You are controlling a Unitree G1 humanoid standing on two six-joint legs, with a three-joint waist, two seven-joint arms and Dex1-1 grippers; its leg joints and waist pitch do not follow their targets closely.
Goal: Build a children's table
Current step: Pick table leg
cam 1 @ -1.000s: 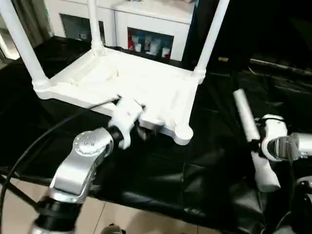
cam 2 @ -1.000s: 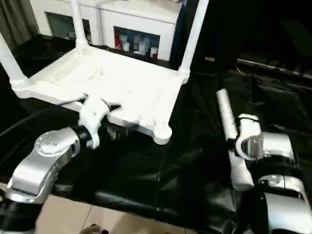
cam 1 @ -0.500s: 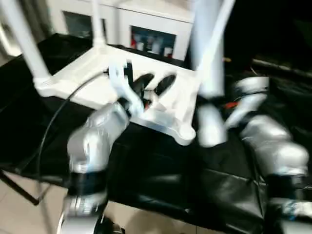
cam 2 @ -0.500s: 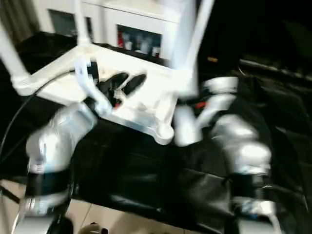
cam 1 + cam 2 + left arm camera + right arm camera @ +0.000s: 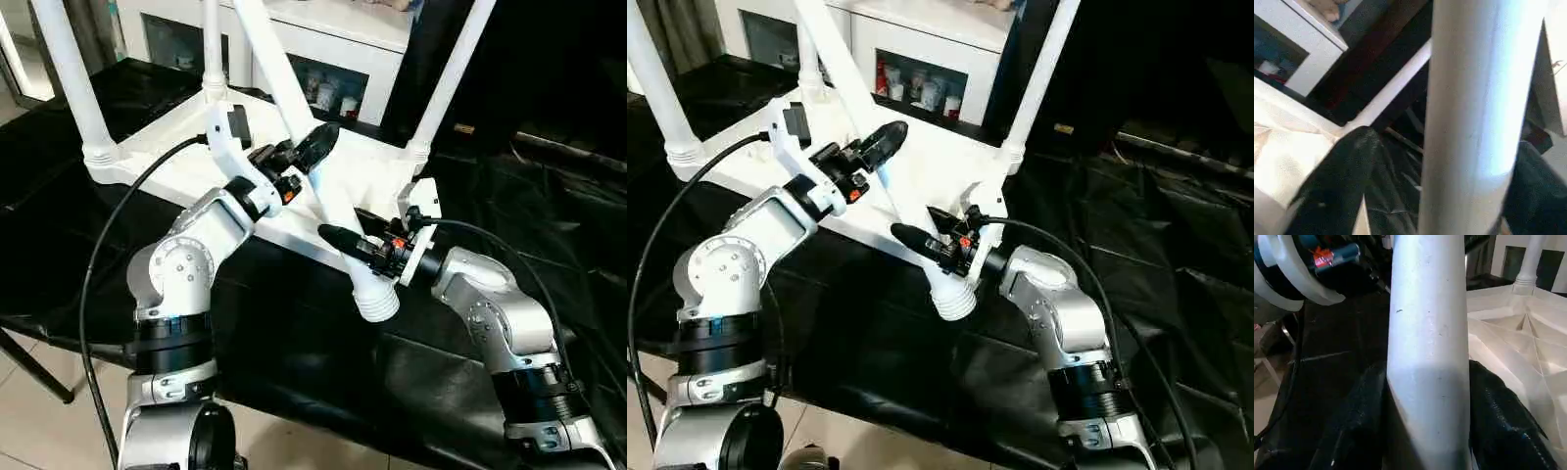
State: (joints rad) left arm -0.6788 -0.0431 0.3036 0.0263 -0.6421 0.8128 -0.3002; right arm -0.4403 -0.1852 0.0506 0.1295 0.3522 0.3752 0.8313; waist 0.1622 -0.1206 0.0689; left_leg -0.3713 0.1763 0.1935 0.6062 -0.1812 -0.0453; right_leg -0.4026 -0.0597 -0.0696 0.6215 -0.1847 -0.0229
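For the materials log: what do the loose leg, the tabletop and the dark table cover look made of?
Loose leg: smooth white plastic, apparently, with a soft sheen. Tabletop: same white moulded plastic, ribbed underside. Cover: black, glossy, creased sheet, probably plastic film.

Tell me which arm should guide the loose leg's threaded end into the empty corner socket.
Right, probably. The right gripper clamps the loose leg just above its threaded end, beside the empty corner of the tabletop. The left gripper sits higher up the shaft, better for steadying.

Prob. a home-style room: white cabinet [image 5: 323,44] w/ glass doors, tiled floor [image 5: 39,431].
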